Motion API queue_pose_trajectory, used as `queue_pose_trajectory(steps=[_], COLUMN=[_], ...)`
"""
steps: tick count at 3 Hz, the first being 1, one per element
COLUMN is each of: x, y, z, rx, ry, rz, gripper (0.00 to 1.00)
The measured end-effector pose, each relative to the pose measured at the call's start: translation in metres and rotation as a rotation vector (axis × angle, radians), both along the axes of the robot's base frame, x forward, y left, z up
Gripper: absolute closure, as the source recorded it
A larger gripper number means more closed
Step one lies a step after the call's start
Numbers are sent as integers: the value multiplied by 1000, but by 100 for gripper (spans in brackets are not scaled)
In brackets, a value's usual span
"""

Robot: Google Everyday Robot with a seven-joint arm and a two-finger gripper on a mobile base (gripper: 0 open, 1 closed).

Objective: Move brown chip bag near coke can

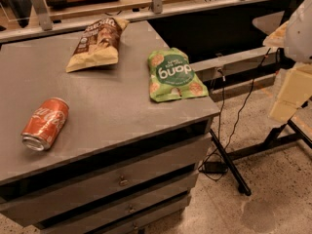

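Note:
The brown chip bag [97, 42] lies flat at the back of the grey cabinet top [107, 106], dark brown front with a pale tan lower edge. The coke can [45, 123] lies on its side near the front left edge, silver end facing front. Bag and can are well apart, the bag behind and to the right of the can. My gripper [291, 92] hangs off the table's right side, over the floor, far from both and holding nothing.
A green "dang" bag [175, 75] lies on the cabinet's right part, near the edge. Drawers [122, 179] face front below. A metal rail [156, 6] runs behind the cabinet. Cables [229, 126] and a black stand leg [234, 172] cross the floor at right.

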State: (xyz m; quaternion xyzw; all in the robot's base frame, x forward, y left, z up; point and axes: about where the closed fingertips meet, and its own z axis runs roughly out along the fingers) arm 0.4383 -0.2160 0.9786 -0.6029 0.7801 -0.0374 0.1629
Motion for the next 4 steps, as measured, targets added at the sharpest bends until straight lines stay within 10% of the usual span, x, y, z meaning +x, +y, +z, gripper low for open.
queue_pose_trajectory(steps=[1, 4], x=[0, 87], y=[0, 59], z=[0, 33], rx=[0, 622], ry=[0, -251], rz=[0, -55], gripper=[0, 0])
